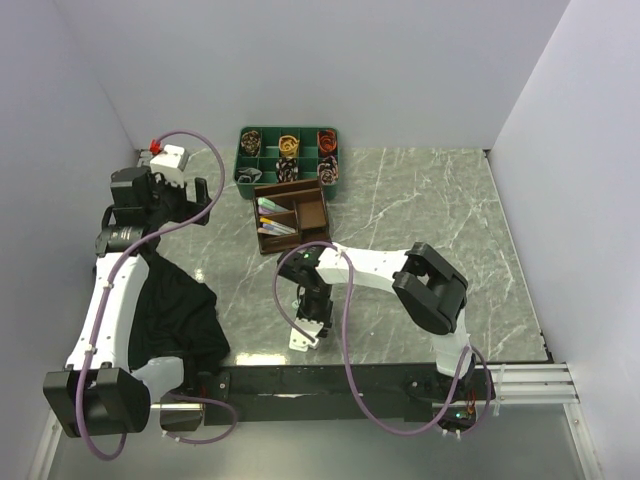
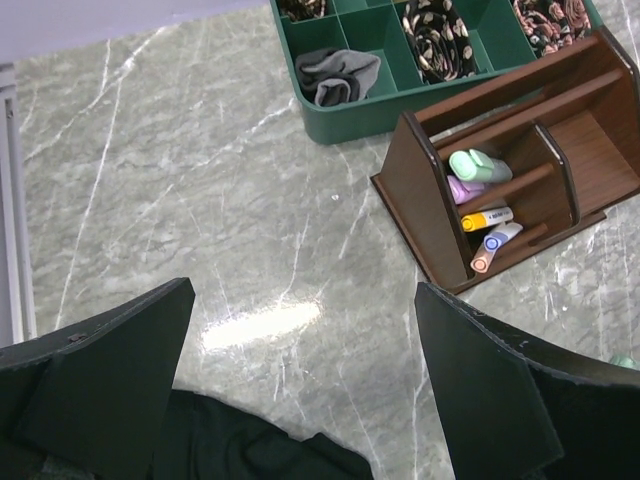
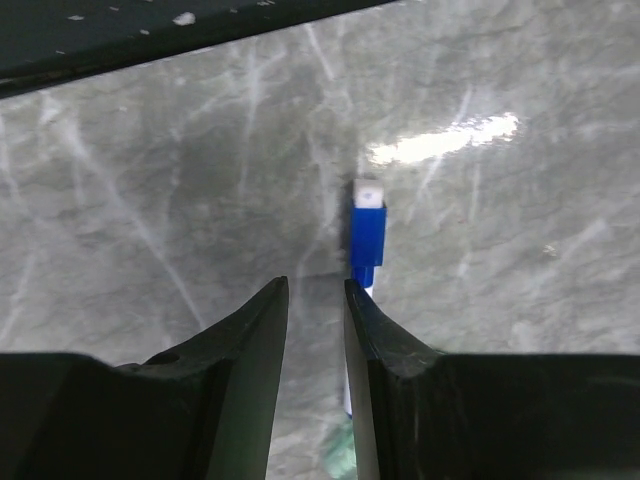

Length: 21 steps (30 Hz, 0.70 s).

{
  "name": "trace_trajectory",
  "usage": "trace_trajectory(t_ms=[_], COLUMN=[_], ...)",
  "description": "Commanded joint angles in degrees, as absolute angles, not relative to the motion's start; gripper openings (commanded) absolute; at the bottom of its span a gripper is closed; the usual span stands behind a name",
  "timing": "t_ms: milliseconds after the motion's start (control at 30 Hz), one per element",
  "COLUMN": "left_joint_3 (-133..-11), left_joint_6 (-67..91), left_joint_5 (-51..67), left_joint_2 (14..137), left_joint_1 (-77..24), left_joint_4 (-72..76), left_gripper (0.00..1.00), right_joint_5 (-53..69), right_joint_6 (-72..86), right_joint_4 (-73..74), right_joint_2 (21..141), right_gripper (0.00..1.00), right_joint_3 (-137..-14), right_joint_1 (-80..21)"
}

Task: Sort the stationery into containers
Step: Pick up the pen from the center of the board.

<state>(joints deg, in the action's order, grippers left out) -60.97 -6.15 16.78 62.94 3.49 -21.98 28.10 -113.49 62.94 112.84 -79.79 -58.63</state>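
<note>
The dark brown organiser (image 1: 290,215) stands at mid-table; in the left wrist view (image 2: 420,200) one of its slots holds mint-green, lilac, yellow, blue and pink markers (image 2: 480,190). A white pen with a blue cap (image 3: 367,235) lies on the marble near the front edge and is hidden under my right gripper in the top view (image 1: 300,340). My right gripper (image 3: 316,290) hangs low over it with the jaws a narrow gap apart and nothing between them. The pen runs just beside and under the right finger (image 3: 400,360). My left gripper (image 2: 305,380) is wide open and empty, at the left of the organiser.
A green divided tray (image 1: 287,180) of rolled fabric stands behind the organiser. A black cloth (image 1: 175,310) lies at the left under my left arm. The table's dark front edge (image 3: 150,40) is close to the pen. White walls enclose the table.
</note>
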Motion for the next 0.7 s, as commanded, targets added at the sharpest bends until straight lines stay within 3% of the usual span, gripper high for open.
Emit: trace_trajectory(t_ms=[0,533,667], left_joint_3=[-60.2,-57.4,-57.0], left_joint_6=[-4.5,-3.3,-2.8], left_joint_5=[18.8,20.8,21.3], left_joint_2=[61.3,60.3,60.2], left_joint_1=[3.8,3.8,3.7], left_joint_4=[-20.8,-20.0,-20.0], left_gripper=[0.99,1.00,0.99], right_joint_5=[29.0,33.0,34.3], right_joint_6=[-128.9,-130.1,-130.1], right_joint_4=[60.6,57.8,57.7], right_joint_2=[110.7,108.5,109.4], right_gripper=[0.36,0.34,0.39], right_joint_3=[-79.6,-80.5,-80.9], right_joint_1=[-59.0,-58.3,-58.3])
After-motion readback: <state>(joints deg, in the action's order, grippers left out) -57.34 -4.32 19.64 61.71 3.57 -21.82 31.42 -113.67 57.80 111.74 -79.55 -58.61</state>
